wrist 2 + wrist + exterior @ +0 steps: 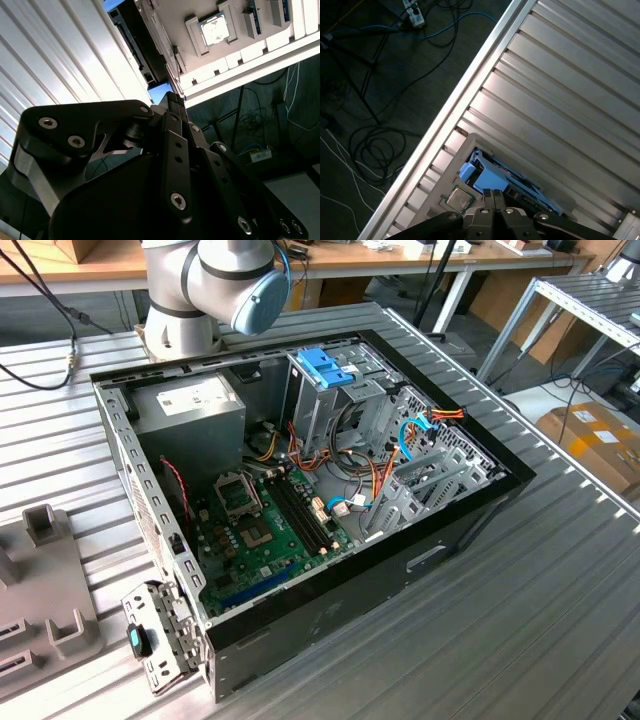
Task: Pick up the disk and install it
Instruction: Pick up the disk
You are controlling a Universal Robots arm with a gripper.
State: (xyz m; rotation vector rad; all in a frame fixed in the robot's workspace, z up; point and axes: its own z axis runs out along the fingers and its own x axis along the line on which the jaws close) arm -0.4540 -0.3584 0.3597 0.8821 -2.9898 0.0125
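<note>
Nearest the lens in both wrist views, the gripper (pixel 493 193) shows its black linkages folded in. Its fingers (pixel 487 198) are drawn together with barely a slit between them and nothing visibly pinched, so by my reading no grasp has begun. Past the fingertips lies the disk (pixel 487 177), its light-blue rails running along a darker body. It sits in a pocket of a pale grey fixture tray (pixel 464 150), beside a square processor chip (pixel 460 198) in its own recess. That nesting presumably keeps each part in a known pose for pickup. The fingertips hang well above the rail. The tray rests on the ribbed aluminium counter (pixel 560 90) near its edge, and beyond the edge is a dark, cable-strewn floor (pixel 420 60). In the exterior view the computer case (pixel 400 575) lies on its side on the ribbed counter with the side panel off, which leaves the motherboard (pixel 260 530) and the drive cage (pixel 325 415) open from above. A blocky blue latch piece (pixel 325 368) stands raised atop the cage, likely so the bay is free. With the disk lying in the tray, the install is not yet done. Behind the case stands the arm (pixel 185 300).
</note>
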